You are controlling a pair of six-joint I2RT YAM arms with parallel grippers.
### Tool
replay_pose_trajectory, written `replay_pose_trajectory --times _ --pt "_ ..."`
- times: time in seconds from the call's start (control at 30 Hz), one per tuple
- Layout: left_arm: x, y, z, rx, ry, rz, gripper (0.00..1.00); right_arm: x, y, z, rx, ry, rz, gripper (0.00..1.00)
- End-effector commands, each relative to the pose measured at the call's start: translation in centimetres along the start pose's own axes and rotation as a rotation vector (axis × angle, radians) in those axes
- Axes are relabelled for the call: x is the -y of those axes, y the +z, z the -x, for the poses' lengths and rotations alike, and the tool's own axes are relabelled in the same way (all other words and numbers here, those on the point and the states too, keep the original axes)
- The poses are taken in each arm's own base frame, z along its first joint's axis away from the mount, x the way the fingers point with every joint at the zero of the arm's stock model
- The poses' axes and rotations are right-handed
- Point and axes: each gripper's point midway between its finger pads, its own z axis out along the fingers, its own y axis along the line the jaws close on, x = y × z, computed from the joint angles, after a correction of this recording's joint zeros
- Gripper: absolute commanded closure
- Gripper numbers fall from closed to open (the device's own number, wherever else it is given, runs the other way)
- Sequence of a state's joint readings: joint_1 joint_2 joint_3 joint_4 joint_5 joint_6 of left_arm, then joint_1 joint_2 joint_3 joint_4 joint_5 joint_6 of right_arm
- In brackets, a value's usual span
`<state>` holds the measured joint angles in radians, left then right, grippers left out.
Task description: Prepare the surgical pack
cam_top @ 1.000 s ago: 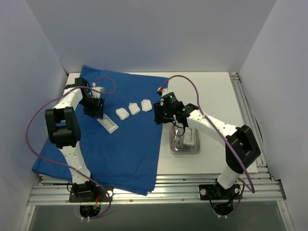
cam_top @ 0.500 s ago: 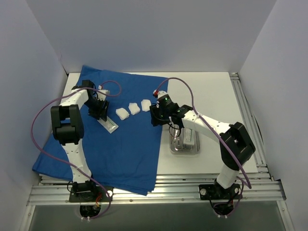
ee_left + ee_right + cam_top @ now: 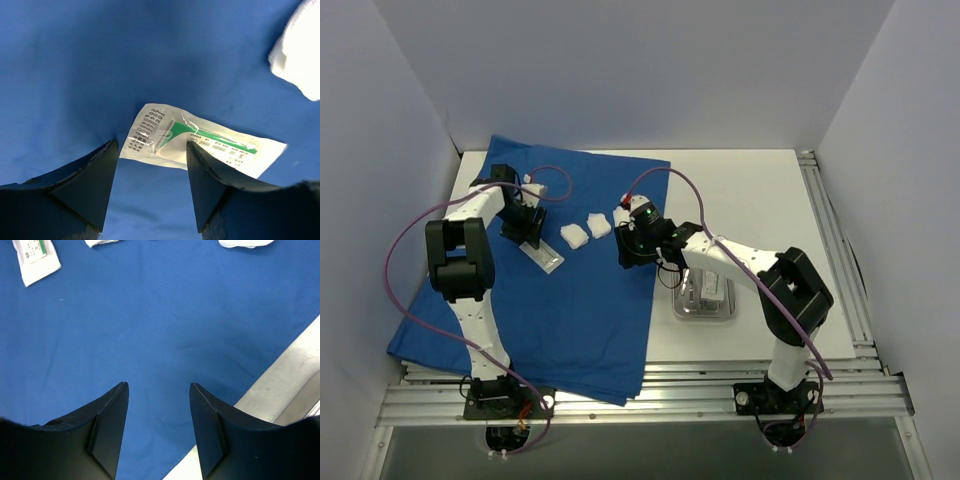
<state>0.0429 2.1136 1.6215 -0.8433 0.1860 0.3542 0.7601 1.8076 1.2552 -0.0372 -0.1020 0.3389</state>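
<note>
The royal-blue cloth lies spread over the left half of the table. On it lie a flat white-and-green packet and a row of white gauze pads. The small steel tray stands on the bare table right of the cloth, with items inside. My left gripper is open and empty, hovering just over the packet's near end, with the cloth below. My right gripper is open and empty, low over the cloth near its right edge.
White walls close in the table on the left, back and right. Bare white tabletop begins right beside the right gripper. A gauze pad lies to the upper right of the left gripper. Purple cables loop above both arms.
My right gripper has moved slightly left, near the cloth's right edge. My left gripper has shifted slightly near the packet and stays open.
</note>
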Motion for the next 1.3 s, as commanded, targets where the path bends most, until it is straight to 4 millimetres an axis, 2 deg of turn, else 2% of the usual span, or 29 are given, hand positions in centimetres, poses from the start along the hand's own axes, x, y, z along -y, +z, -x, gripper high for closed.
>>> replay_pose_trajectory --times 0.0,0.13,0.27,0.43,0.53,0.57,0.7,0.77,0.87,0.9,1.03,1.1,1.27 --pt "-1.5 -1.9 2.4 0.101 0.05 0.074 0.33 -0.4 -0.5 1.5 0.033 -0.003 -0.003 0.52" --pt "-0.2 -1.2 2.1 0.105 0.077 -0.001 0.32 -0.1 -0.5 1.0 0.022 -0.003 -0.018 0.52" --pt "0.6 0.3 1.3 0.077 0.089 -0.06 0.32 0.1 -0.4 0.8 0.015 -0.003 -0.025 0.52" --pt "1.7 1.8 -0.3 0.0 0.077 -0.144 0.35 0.0 -0.3 0.7 0.013 0.002 -0.025 0.52" --pt "2.9 1.3 -0.7 0.002 0.097 -0.207 0.42 0.0 -0.2 0.6 0.012 0.007 -0.025 0.52" --pt "3.0 1.1 -0.7 0.009 0.108 -0.213 0.5 -0.1 -0.1 0.5 0.009 0.007 -0.017 0.52" --pt "4.0 0.0 -0.4 0.055 0.138 -0.25 0.67 -1.1 0.8 0.6 0.011 0.016 0.036 0.52" --pt "4.4 -0.2 -0.5 0.061 0.14 -0.27 0.78 -1.9 1.6 0.9 0.026 0.014 0.073 0.52" --pt "5.0 -0.1 -0.9 0.057 0.136 -0.294 0.89 -2.7 2.9 1.3 0.036 0.008 0.111 0.52" --pt "5.0 -0.2 -0.9 0.06 0.136 -0.293 0.98 -3.0 3.4 1.3 0.031 0.005 0.123 0.52" --pt "5.3 -0.5 -1.0 0.075 0.144 -0.296 0.98 -4.1 4.9 1.8 0.038 -0.006 0.18 0.52" --pt "5.6 -1.1 -0.9 0.092 0.149 -0.303 0.98 -4.6 5.9 1.9 0.037 -0.011 0.204 0.52" --pt "6.7 -3.3 -0.1 0.161 0.183 -0.325 0.98 -7.3 6.6 3.5 0.085 -0.049 0.305 0.52"
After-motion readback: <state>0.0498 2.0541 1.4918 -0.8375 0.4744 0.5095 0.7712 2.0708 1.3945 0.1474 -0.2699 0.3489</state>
